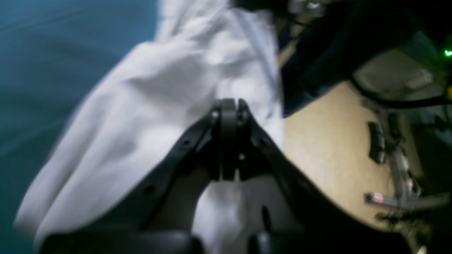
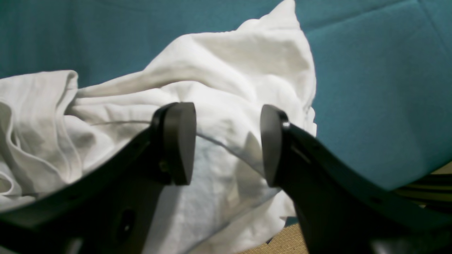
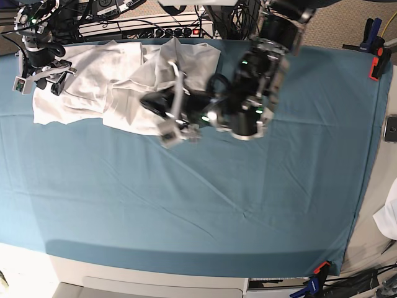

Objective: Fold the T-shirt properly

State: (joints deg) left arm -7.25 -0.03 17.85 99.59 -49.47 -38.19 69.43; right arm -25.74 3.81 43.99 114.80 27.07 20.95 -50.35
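T-shirt (image 3: 121, 84) lies bunched (long axis left-right) along the far edge.

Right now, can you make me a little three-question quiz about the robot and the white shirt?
1. True or false: the T-shirt lies neatly folded.
2. Which claw is pinched shut on the shirt? A) left claw B) right claw
3. Fill in: the cloth sheet under the shirt is coloured ____.

Key: 1 false, it is crumpled in a heap. 2 A; the right claw's jaws stand apart. 3 teal.
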